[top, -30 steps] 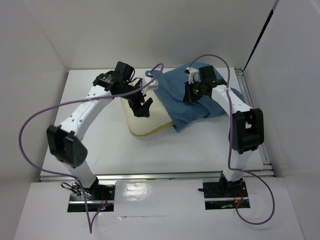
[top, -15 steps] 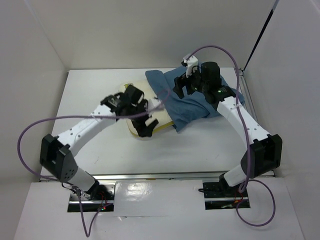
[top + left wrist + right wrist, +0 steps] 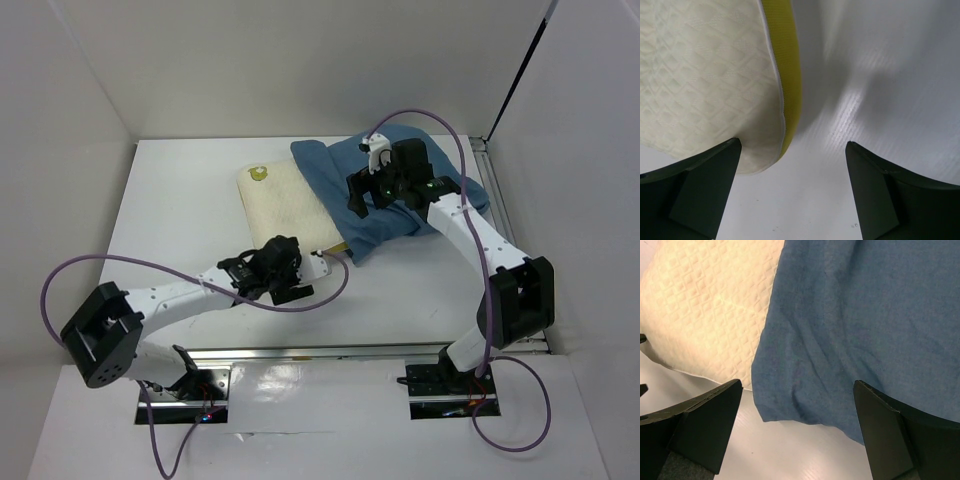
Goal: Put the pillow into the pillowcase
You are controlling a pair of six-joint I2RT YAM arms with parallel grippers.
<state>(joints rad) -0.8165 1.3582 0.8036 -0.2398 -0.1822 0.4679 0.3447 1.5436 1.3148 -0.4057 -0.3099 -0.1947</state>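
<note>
Pillow (image 3: 280,205) mid-table: plump cream rectangle, quilted in small diamonds, yellow band along the edge (yellow mark at the far left corner). Long axis slanting from far left to near right. Right long side covered by the pillowcase (image 3: 385,228), wrinkled floppy slate-blue cloth. Bare white table (image 3: 180,200) left and near. Left gripper (image 3: 290,280) spread wide by the near corner, empty; right gripper (image 3: 365,195) spread wide above the cloth, empty.

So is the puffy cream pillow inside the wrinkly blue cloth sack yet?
Mostly out: the cream pillow lies bare beside the blue sack, which covers only one edge.
</note>
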